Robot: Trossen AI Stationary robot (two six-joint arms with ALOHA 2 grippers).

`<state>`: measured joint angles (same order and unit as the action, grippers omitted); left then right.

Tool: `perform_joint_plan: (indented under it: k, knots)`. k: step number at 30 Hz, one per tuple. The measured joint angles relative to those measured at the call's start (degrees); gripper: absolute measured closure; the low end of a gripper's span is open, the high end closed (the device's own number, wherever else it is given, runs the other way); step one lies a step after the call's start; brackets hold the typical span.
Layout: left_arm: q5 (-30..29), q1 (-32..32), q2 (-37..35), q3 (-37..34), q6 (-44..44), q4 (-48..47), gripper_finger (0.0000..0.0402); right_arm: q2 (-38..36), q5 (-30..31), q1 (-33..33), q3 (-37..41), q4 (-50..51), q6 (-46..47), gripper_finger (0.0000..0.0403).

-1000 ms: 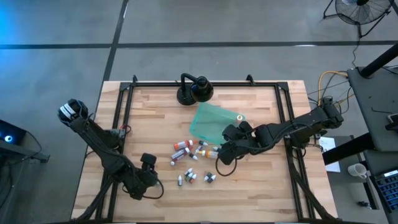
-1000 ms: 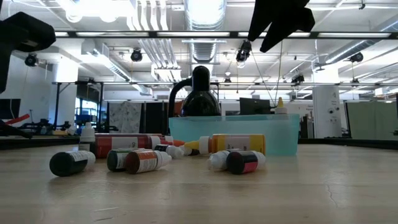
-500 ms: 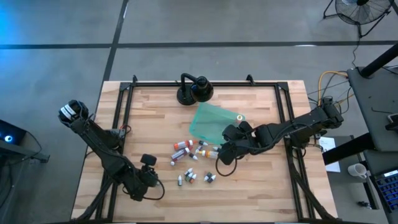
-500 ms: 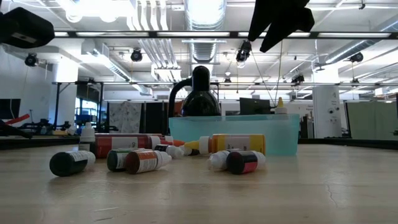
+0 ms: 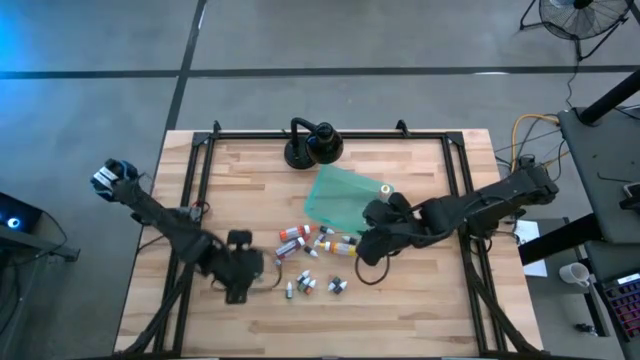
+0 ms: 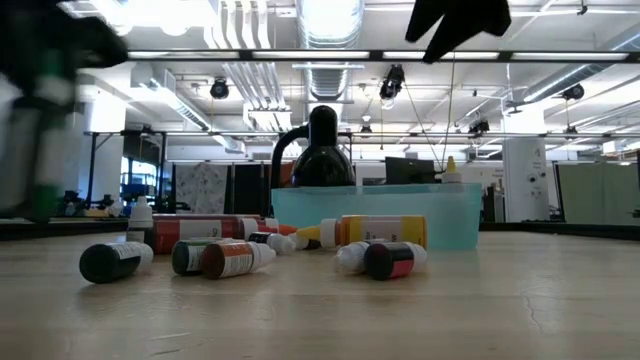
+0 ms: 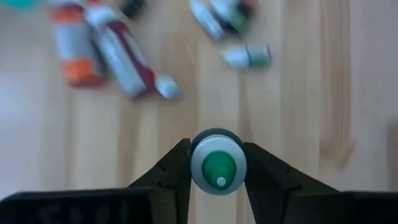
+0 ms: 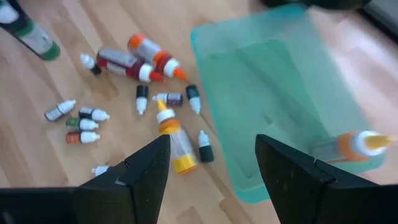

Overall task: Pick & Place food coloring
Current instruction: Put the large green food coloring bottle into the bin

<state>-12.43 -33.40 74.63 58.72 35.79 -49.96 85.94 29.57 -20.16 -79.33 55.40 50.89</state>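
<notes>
Several small food coloring bottles [image 5: 312,258] lie on their sides in a loose cluster on the wooden table, just in front of a flat teal tray [image 5: 345,195]. One orange bottle [image 8: 348,146] stands in the tray. My left gripper [image 7: 216,169] is left of the cluster, shut on a green-marked bottle [image 7: 216,163]. That bottle is also in the right wrist view [image 8: 31,34] and shows as a blur in the low view [image 6: 30,140]. My right gripper [image 8: 211,180] hangs open above the cluster's right side, beside the tray's near edge, with nothing between its fingers. My left gripper pinches the bottle between its two fingers [image 7: 171,173], on opposite sides of its round body [image 7: 195,167]. The fingers slant down from above. The bottle's round end with the green middle faces the wrist camera. The bottle is lifted clear of the table.
A black round-based stand [image 5: 312,145] sits at the far edge behind the tray. Black frame rails [image 5: 200,190] run along the table's left and right sides. Bare wood lies near the front edge [image 5: 330,325].
My left gripper has risen and swung from the near left toward the bottle cluster, rolling a little. In the low view it now shows as a blur with the whitish, green-marked bottle under it. The lying bottles have stayed put.
</notes>
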Motion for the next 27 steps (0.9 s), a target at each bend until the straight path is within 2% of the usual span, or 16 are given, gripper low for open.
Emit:
perform_joint_plan:
  k: [5,10,14,19,23,27]
  knots:
    - [-1.45,11.07,-0.83,6.96,-2.04,0.05,0.0306,-5.37,5.36,-2.15,0.00,6.21,4.65,0.0175]
    - [-2.94,22.48,2.30,15.22,-9.10,1.03,0.0306,-9.05,8.24,-3.24,0.69,11.13,7.78,0.0175]
    - [-3.02,31.12,8.42,22.53,-16.14,1.75,0.0307,-10.30,9.82,-3.22,1.21,11.89,6.51,0.0175]
    - [-1.63,39.86,19.32,31.92,-23.98,1.60,0.0307,-10.57,11.13,-3.20,2.21,11.99,5.60,0.0175]
    - [1.49,44.57,26.45,37.03,-25.98,1.49,0.0307,-10.82,10.77,-3.22,3.78,12.13,7.63,0.0175]
    - [1.41,46.43,30.62,38.09,-27.47,1.88,0.0307,-11.34,10.67,-3.22,5.64,12.19,11.93,0.0175]
